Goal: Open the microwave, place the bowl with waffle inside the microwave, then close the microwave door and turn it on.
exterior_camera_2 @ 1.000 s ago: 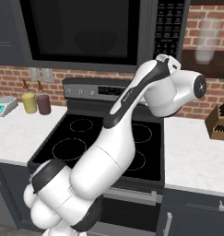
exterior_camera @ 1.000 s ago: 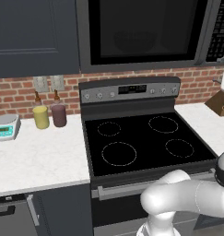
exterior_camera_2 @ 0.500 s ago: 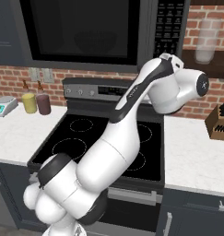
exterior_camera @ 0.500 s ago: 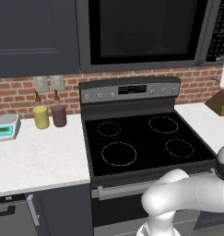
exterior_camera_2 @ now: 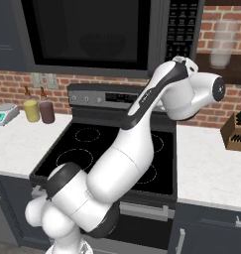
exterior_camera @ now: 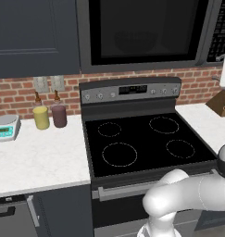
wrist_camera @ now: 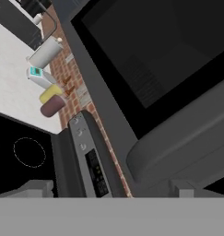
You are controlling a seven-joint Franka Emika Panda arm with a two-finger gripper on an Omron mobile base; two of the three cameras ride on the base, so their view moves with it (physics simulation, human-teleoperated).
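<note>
the microwave [exterior_camera: 146, 34] hangs above the stove, filling the 12 o'clock part of both base views. the microwave door [exterior_camera_2: 87, 34] is flush with the frame, its black glass window dark, and a faint rounded shape shows behind the glass. the black keypad strip [exterior_camera_2: 180, 30] runs down the door's 3 o'clock edge. in the hand view the door [wrist_camera: 145, 60] tilts across the 1 o'clock part, with its long grey handle [wrist_camera: 178, 143] close in at 4 o'clock.

the arm's wrist rises in front of the keypad strip in the right base view. the pincer [wrist_camera: 109, 186] has its fingertips spread wide apart at the bottom of the hand view, clamped on nothing.

below the microwave sits the black-topped stove [exterior_camera: 146, 143], its four burner rings bare. at 9 o'clock of it, on the pale worktop [exterior_camera: 35, 157], stand a yellow jar [exterior_camera: 40, 116] and a dark red jar [exterior_camera: 59, 115] side by side, with a small kitchen scale [exterior_camera: 5, 127] further towards 9 o'clock. a knife block [exterior_camera_2: 236, 131] stands on the worktop at the stove's 3 o'clock.
</note>
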